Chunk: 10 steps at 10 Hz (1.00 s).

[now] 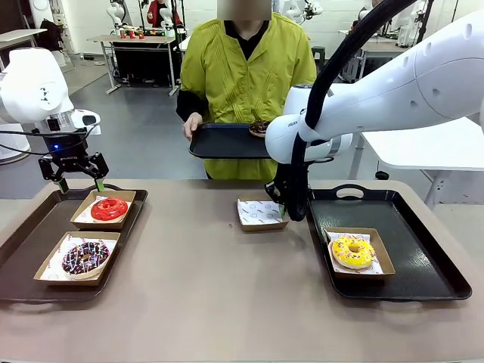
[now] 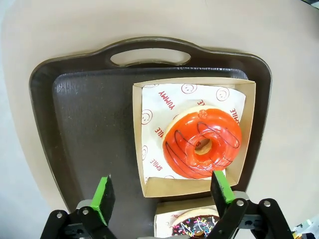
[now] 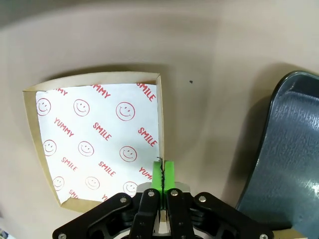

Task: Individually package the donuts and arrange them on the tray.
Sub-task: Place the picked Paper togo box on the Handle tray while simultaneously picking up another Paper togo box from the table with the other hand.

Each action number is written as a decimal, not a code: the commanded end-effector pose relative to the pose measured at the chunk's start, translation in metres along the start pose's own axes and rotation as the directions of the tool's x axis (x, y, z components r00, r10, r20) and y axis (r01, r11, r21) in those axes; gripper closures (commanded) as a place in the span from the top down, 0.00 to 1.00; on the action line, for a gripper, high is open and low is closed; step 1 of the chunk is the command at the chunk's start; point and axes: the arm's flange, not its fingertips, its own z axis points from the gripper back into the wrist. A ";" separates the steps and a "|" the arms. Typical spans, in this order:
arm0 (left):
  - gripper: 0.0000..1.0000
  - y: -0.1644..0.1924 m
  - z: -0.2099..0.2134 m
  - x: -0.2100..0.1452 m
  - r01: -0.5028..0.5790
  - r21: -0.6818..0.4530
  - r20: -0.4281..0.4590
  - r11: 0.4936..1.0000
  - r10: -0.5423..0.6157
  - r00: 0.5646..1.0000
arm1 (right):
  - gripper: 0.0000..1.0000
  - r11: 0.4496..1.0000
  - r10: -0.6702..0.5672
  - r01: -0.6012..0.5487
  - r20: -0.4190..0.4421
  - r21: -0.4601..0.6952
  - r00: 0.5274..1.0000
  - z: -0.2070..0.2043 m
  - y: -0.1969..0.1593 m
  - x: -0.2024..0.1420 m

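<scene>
Closest to me on the beige table (image 1: 212, 295) sit two dark trays. On the left tray (image 1: 23, 257) the purple sprinkled donut (image 1: 85, 257) rests in its cardboard box at the near end, and the red donut (image 1: 109, 208) lies in a paper-lined box just behind it. My left gripper (image 1: 74, 178) hangs over that tray's far end with jaws spread wide and holding nothing; from its wrist the red donut (image 2: 202, 143) lies just ahead, nearer the right-hand finger (image 2: 221, 185). On the right tray (image 1: 431, 257) the yellow donut (image 1: 352, 250) sits boxed. Between the trays stands an empty box (image 1: 261, 214) lined with smiley-printed paper. My right gripper (image 3: 163, 174) is pinched shut on that empty box's wall (image 3: 160, 124), right beside the tray's rim (image 3: 269, 134). Across the table a person in a yellow-green jacket (image 1: 242, 76) holds a black tray (image 1: 223, 141) carrying the chocolate donut (image 1: 259, 127), well apart from both grippers.
</scene>
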 end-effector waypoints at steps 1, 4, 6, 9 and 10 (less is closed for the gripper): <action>1.00 0.004 0.007 0.000 0.025 -0.030 -0.010 0.999 -0.025 1.000 | 0.00 0.999 -0.019 0.019 0.008 0.027 1.000 0.003 -0.001 0.000; 1.00 0.039 0.048 -0.039 -0.006 -0.311 -0.005 0.950 0.005 1.000 | 0.00 0.999 0.023 -0.024 0.025 0.028 0.999 0.068 0.007 -0.021; 1.00 0.076 0.075 -0.088 0.008 -0.510 0.018 0.860 0.001 1.000 | 0.00 0.999 0.022 -0.024 0.077 0.027 0.997 0.122 0.004 -0.031; 1.00 0.139 0.100 -0.161 0.025 -0.761 0.067 0.648 0.040 0.997 | 0.00 1.000 -0.017 0.016 0.109 0.016 0.994 0.180 0.003 -0.029; 1.00 0.165 0.103 -0.182 0.025 -0.829 0.081 0.559 0.077 0.994 | 0.00 1.000 -0.024 0.022 0.095 0.019 0.995 0.188 0.005 -0.025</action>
